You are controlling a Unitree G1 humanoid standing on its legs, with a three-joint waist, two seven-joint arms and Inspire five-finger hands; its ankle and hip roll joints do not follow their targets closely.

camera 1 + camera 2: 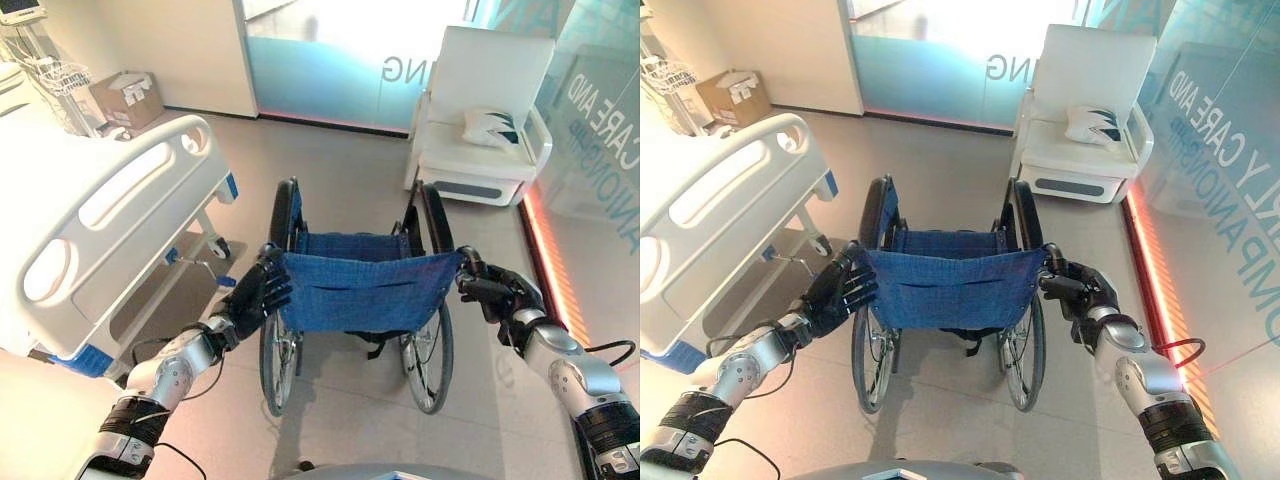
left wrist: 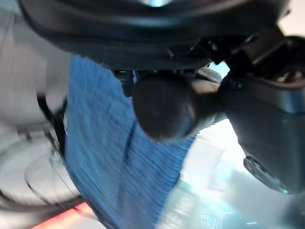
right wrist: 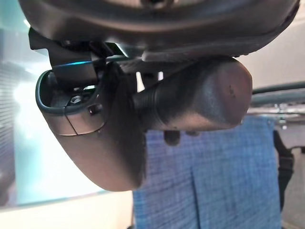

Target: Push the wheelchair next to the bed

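Wheelchair (image 1: 355, 290): blue woven cloth back; bed (image 1: 110, 215): glossy plastic.

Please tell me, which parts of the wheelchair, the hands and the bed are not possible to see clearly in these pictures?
- Wheelchair footrests and rear of the seat: hidden behind its blue backrest, eye views.
- Push handles: covered by the open left hand and closed right hand.
- Bed: its head end is cut off by the left edge.
- Left wrist view: blurred; the backrest and wheel beyond the hand are smeared.
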